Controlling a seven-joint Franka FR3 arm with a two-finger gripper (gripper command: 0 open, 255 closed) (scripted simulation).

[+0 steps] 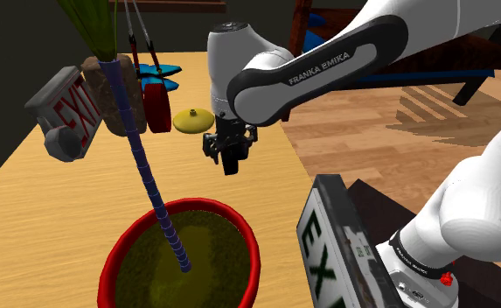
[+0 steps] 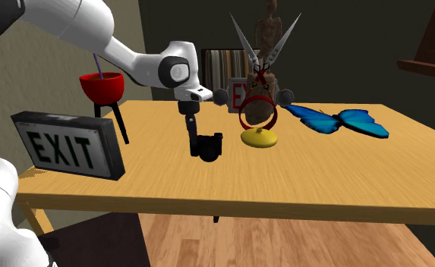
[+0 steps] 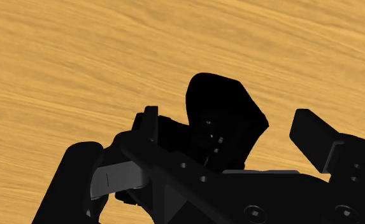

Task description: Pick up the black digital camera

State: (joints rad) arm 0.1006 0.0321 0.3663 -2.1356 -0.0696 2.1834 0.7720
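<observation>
One thing matters here: the black digital camera hangs tight against the gripper, low over bare wood. I cannot tell whether the claw is clenched on it or only straddling it, nor whether it has left the table.

To do this step well, I would confirm a square squeeze on the camera's body, not its rounded lens, then rise straight and slowly.

In the shoulder view, a yellow domed piece lies near the gripper at ten o'clock. The table's edge runs close at three o'clock.

Farther out are the red pot at seven o'clock and a leaning exit sign at five. The red-handled scissors and blue butterfly stand beyond at ten. Overhead looks open, so going up seems safest.
</observation>
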